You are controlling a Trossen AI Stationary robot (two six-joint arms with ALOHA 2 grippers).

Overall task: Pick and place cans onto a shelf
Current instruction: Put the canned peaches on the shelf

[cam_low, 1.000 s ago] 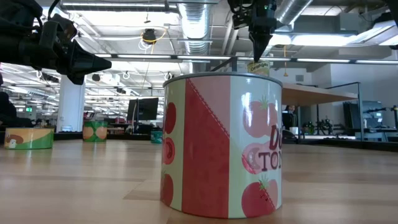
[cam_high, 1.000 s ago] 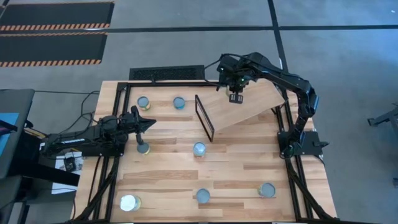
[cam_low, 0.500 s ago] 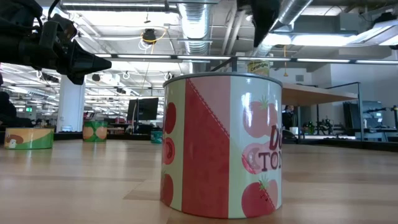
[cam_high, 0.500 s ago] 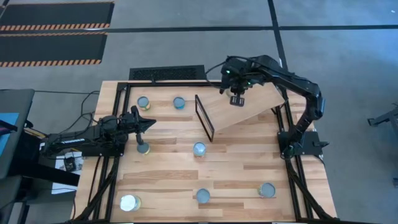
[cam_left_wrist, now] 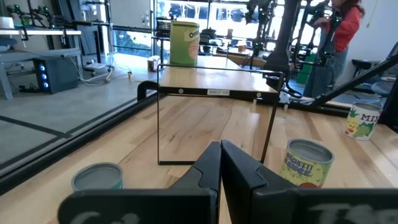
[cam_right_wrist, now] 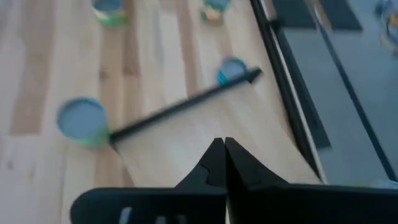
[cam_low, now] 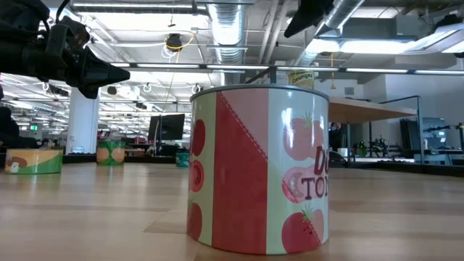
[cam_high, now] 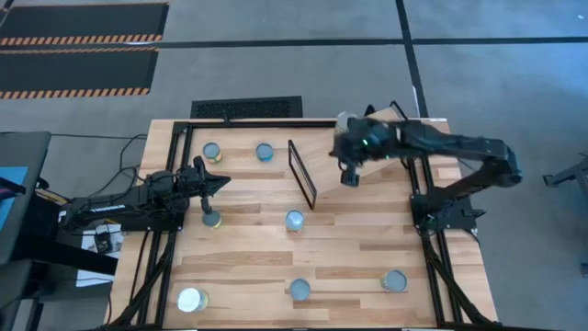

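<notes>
My left pincer (cam_high: 220, 181) hangs pinched together and empty above the desk (cam_high: 248, 244), near a can (cam_high: 211, 219). My right pincer (cam_high: 347, 177), also closed on nothing, hovers over the shelf (cam_high: 363, 175), where one can (cam_high: 346, 120) stands. I should swing clear of that can and part my fingers before descending on the can (cam_high: 294, 220) just beside the frame (cam_high: 302, 173).
</notes>
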